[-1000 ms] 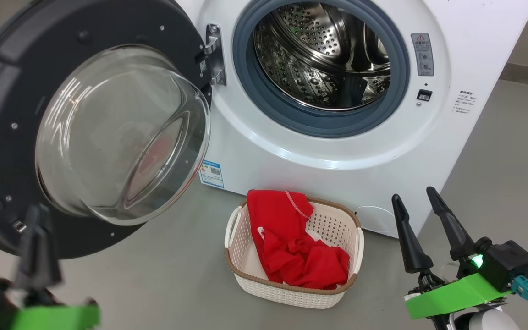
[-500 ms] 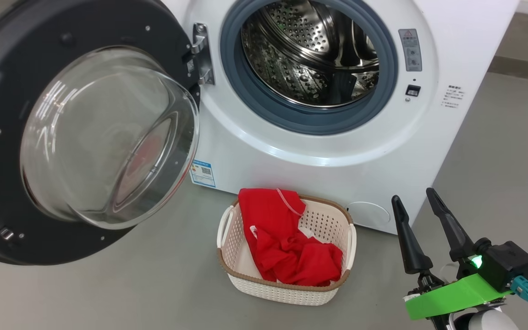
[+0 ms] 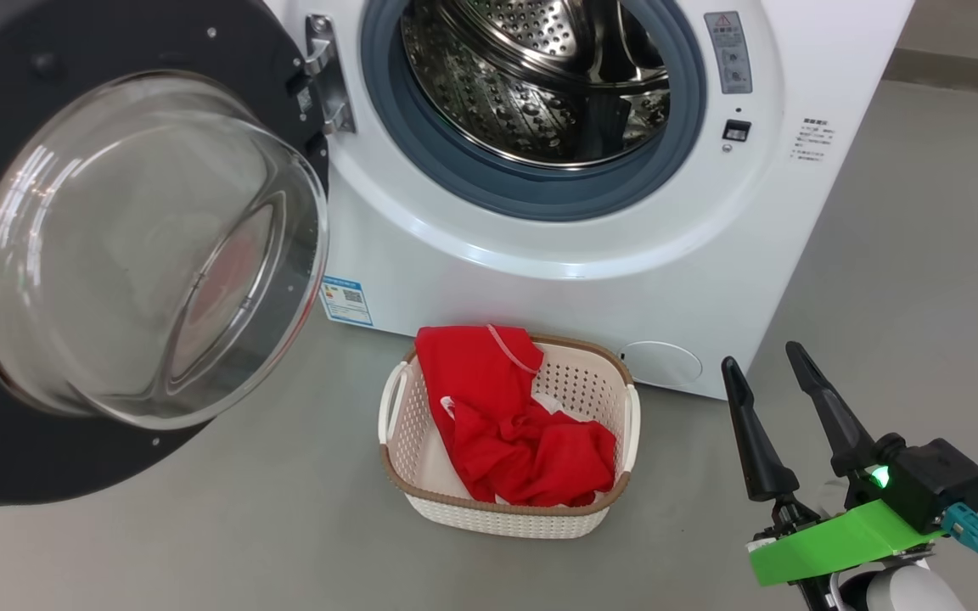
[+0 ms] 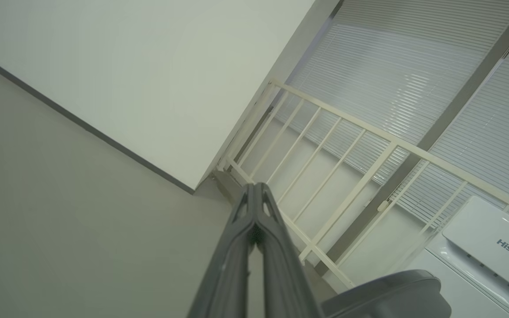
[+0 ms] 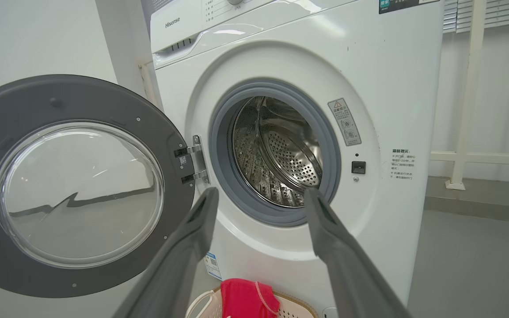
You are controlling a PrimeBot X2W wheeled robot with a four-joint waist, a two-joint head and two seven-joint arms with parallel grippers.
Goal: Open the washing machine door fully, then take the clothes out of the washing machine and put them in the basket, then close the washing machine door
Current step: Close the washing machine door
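Item: washing machine door (image 3: 141,246), wide open, up-left of right gripper (image 3: 759,356), which is spread and empty. Also: left gripper (image 4: 254,187), clenched, empty. Stock: clothes (image 3: 506,424) in basket (image 3: 497,519), near its left. Risk: 1 glancing push likely leaves door unlatched.

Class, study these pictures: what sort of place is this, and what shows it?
Probably a laundry area: a front-loading washer, its door open, and a basket holding red clothes.
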